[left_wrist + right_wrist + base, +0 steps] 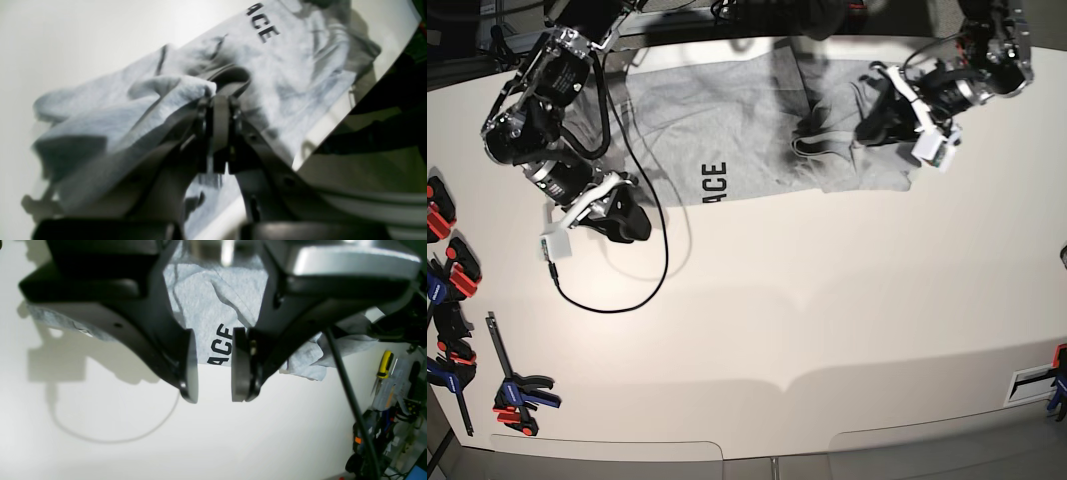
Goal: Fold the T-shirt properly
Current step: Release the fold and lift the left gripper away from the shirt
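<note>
The left claw (220,100), pinched on the T-shirt (737,120), should pull flat while the half-open right claw (213,373) waits empty.

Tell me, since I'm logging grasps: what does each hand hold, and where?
The left hand pinches a bunched fold of the T-shirt; the right hand is open, holding nothing.

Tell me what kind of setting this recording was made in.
Probably a robotics lab workbench: a plain white table, bar clamps along its edge, and a yellow-handled screwdriver among tools beside it.
</note>
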`<state>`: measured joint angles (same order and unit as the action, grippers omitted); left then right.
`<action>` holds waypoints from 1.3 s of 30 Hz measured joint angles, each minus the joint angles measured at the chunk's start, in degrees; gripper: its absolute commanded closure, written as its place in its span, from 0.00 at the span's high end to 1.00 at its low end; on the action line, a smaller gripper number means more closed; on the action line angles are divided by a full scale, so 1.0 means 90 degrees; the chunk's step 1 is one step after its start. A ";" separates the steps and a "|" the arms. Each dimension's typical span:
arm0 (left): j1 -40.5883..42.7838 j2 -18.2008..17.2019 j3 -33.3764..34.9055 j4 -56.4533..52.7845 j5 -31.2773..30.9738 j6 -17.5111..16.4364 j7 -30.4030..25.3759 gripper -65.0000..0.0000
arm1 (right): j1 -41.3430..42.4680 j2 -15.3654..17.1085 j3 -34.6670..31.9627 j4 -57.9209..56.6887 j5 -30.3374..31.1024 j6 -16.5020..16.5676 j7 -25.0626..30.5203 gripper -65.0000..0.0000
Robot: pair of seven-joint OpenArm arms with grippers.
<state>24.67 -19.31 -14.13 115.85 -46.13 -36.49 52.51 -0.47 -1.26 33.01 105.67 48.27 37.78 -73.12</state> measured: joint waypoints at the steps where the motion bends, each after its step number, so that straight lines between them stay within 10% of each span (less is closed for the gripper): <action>1: -0.0010 0.0019 0.0117 0.0000 0.0124 0.0002 -0.0063 0.00 | 0.0000 0.0000 0.0000 0.0000 -0.0002 0.0000 0.0000 0.25; 10: -0.0197 0.0114 0.0585 -0.0005 0.0731 0.0459 -0.0163 0.01 | 0.0002 -0.0002 0.0000 0.0000 -0.0002 0.0000 0.0002 0.25; 15: -0.0182 0.0117 0.0736 -0.0005 0.0731 0.0459 0.0379 0.46 | 0.0002 -0.0002 0.0000 0.0000 0.0000 0.0000 0.0002 0.25; 28: -0.0146 -0.0151 0.0743 -0.0005 0.0019 0.0000 0.1328 0.45 | 0.0002 0.0000 0.0000 0.0000 -0.0002 0.0000 0.0000 0.25; 39: 0.0163 -0.0986 0.0736 0.0002 0.1603 0.0457 0.0452 0.45 | 0.0000 0.0000 0.0000 0.0000 -0.0005 0.0000 -0.0032 0.25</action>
<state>26.13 -28.18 -7.51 115.87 -31.70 -32.38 56.58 -0.47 -1.26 33.01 105.67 48.23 37.78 -73.41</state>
